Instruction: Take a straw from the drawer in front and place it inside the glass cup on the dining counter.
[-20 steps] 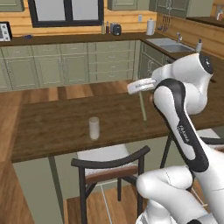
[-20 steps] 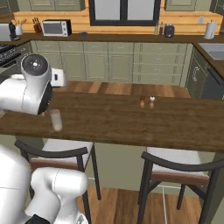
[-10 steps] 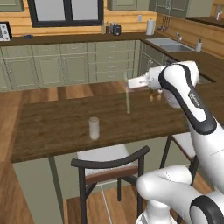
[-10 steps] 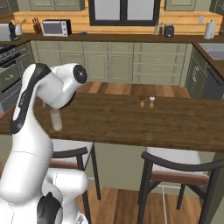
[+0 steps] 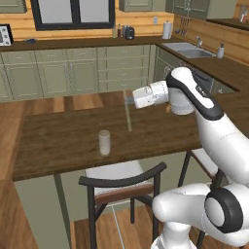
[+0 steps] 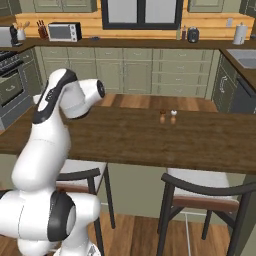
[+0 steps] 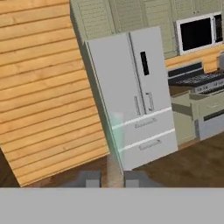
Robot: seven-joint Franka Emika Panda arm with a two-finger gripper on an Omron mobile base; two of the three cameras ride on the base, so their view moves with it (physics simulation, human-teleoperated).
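Above the dark-brown wood-grain desk, 2 dark fingers pinched shut on the thin pale straw, straw hanging down from the white arm's hand, small clear glass tumbler standing well apart on the desk, grey fridge beyond.

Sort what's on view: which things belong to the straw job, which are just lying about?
Job:
- straw, pinched in the shut gripper
- glass cup, standing on the dining counter

Lying about:
- two small shakers on that counter
- chairs
- microwave
- fridge
- sink
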